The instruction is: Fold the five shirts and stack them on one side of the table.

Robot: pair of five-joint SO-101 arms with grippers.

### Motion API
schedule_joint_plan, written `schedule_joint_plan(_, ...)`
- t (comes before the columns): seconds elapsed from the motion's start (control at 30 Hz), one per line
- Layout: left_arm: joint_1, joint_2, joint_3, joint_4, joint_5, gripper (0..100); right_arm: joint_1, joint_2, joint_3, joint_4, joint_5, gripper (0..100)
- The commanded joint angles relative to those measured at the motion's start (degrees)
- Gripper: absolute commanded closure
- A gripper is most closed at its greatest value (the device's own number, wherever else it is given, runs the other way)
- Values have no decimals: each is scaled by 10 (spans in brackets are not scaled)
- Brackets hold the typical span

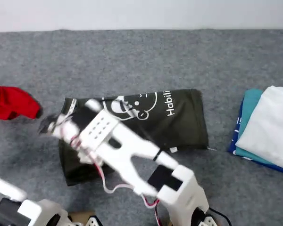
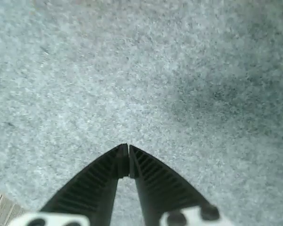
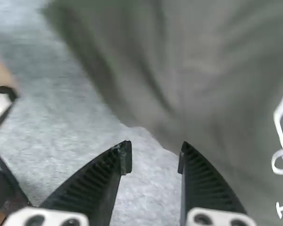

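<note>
The counter (image 1: 141,56) is being covered throughout by a grey, felt-like surface. A pale wall (image 1: 141,14) is being shown along its 12 o'clock edge. A small tan patch (image 1: 80,216) is being glimpsed at 7 o'clock.

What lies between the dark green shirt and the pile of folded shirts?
Nothing. In the high view, only bare grey table surface separates the dark green shirt from the pile of folded shirts.

Grey felt-covered bench (image 1: 146,56), carrying a dark green printed shirt (image 1: 179,125) lying flat near the middle, a crumpled red shirt (image 1: 9,101) at one end, and at the other end, folded and stacked, a white shirt (image 1: 269,127) over a teal shirt (image 1: 250,107) over a blue shirt (image 1: 235,140).
</note>
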Motion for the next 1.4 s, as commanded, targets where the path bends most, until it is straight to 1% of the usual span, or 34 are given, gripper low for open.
schedule_joint_plan(0.0,-4,-28,4,-20,-4,994,-44,-9,-4,9,-11,818)
schedule_joint_plan(0.13,-4,-31,4,-20,-4,994,-61,16,-4,-28,-36,818)
schedule_joint_plan(0.33,-4,-32,4,-20,-4,994,-64,58,-4,-65,-35,824)
schedule_joint_plan(0.4,-4,-32,4,-20,-4,994,-63,72,-4,-75,-34,869)
schedule_joint_plan(0.5,-5,-32,4,-28,-3,994,-62,80,-4,-81,-34,985)
schedule_joint_plan(0.53,-6,-31,4,-31,-3,994,-63,80,-4,-81,-34,991)
schedule_joint_plan(1.03,-3,-27,7,-48,-2,994,-53,71,-4,-77,-33,988)
schedule_joint_plan(1.2,-3,-28,18,-50,-3,994,-21,36,-4,-85,-33,988)
schedule_joint_plan(1.37,-3,-33,51,-77,-3,994,29,22,-4,-86,-33,988)
